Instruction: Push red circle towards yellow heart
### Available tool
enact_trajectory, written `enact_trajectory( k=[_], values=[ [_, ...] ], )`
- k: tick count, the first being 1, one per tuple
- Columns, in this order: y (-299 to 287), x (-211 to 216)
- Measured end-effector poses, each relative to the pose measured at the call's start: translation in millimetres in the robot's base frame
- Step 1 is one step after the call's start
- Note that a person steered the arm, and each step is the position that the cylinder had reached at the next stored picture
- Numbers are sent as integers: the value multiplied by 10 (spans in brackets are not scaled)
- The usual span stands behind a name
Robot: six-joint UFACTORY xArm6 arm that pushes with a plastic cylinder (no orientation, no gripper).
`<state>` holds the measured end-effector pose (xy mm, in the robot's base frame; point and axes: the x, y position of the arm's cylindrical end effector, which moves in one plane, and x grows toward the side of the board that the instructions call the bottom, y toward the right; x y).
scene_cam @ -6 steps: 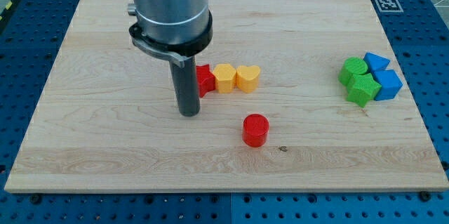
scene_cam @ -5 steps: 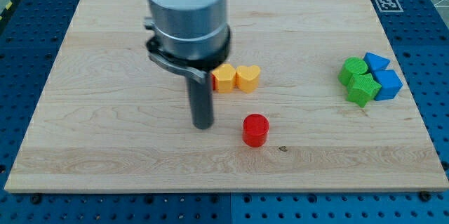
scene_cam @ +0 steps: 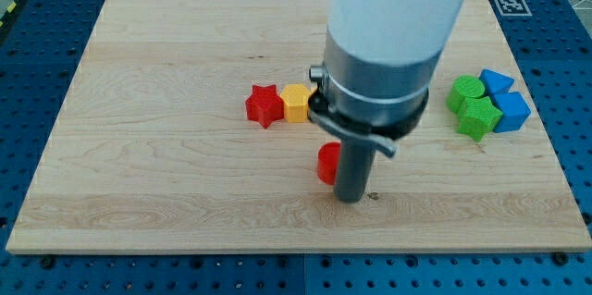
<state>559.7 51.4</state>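
Note:
The red circle sits on the wooden board below the row of blocks; the rod hides its right part. My tip is at the circle's lower right, close against it. The yellow heart is hidden behind the arm's body; it lay just right of the yellow hexagon. A red star sits left of the hexagon.
Two green blocks and two blue blocks are clustered at the view's right. The board's bottom edge is a short way below my tip.
My tip has swung from left of the red circle, around below it, to its lower right. The arm now hides the yellow heart and uncovers the red star. The red circle has moved slightly up the board; the other visible blocks have not moved.

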Motion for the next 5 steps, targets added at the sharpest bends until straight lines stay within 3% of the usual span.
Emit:
enact_trajectory(
  k=[1,3,5],
  values=[
    [0,-155],
    [14,88],
    [-356,43]
  ],
)
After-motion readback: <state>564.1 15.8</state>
